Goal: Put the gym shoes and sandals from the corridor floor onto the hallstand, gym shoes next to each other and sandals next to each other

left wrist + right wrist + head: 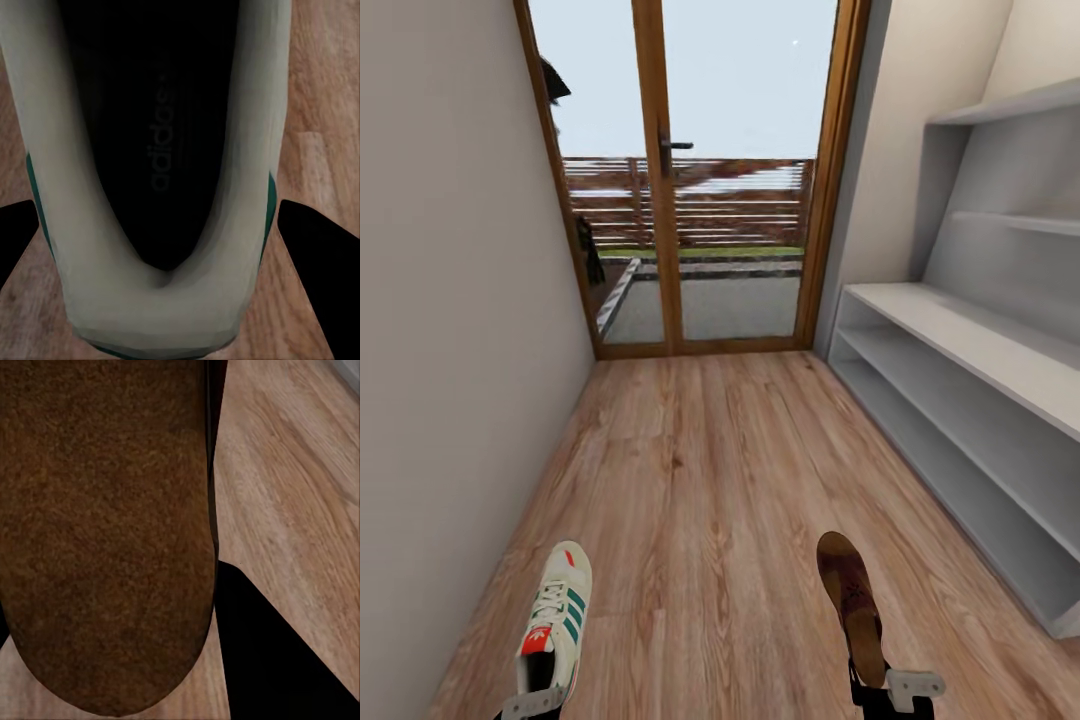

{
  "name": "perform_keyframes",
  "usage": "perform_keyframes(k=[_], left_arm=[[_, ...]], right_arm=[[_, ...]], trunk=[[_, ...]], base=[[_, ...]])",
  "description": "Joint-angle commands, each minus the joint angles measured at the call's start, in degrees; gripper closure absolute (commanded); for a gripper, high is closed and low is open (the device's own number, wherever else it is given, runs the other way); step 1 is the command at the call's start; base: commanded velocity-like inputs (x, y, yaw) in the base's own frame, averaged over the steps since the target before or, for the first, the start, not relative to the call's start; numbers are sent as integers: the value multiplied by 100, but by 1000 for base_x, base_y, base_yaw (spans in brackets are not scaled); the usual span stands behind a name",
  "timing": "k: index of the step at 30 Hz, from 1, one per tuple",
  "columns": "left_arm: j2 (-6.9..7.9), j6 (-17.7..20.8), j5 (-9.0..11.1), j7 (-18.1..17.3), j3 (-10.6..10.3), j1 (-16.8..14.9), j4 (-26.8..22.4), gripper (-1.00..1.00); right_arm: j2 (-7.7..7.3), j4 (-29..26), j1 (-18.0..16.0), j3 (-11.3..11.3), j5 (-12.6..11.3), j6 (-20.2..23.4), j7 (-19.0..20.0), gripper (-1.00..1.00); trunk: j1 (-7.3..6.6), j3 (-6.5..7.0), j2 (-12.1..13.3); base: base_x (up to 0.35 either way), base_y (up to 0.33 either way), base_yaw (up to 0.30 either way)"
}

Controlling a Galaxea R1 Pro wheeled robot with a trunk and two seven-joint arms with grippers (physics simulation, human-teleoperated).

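A cream gym shoe (557,620) with green stripes and a red-orange tongue tab hangs at the lower left, toe pointing away, my left gripper (536,702) shut on its heel. In the left wrist view the shoe's heel opening (161,150) sits between the two black fingers (319,240). A dark-brown sandal (852,608) with a tan insole hangs at the lower right, my right gripper (887,692) shut on its heel end. Its insole (105,532) looms large in the right wrist view. The light-grey hallstand (970,345) runs along the right wall, its shelves bare. Below lies the corridor floor (710,470).
A glazed wooden door (680,180) closes the corridor's far end. A plain wall (450,330) bounds the left side. Stepped grey wall shelves (1010,170) rise above the rack. Open plank floor stretches between me and the door.
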Motion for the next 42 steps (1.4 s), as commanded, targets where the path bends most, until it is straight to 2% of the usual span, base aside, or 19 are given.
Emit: perform_keyframes(k=[1, 11, 35, 42], left_arm=[[-2, -9, 51, -62, 21, -3, 4, 100], [-1, -9, 51, -62, 21, -3, 4, 100], [0, -9, 51, -69, 21, -3, 4, 100], [-1, -9, 43, -71, 21, -3, 4, 100]], right_arm=[[1, 2, -3, -2, 7, -13, -12, 100], [1, 2, -3, -2, 7, -13, -12, 100], [1, 3, -3, -2, 0, -13, -6, 100], [1, 2, -3, -2, -2, -13, -3, 100]], trunk=[[2, -5, -2], [2, -3, -2], [2, 53, -2], [2, 71, -2]], base=[[340, 0, 0], [340, 43, -80], [303, 181, -251], [326, 59, -255]])
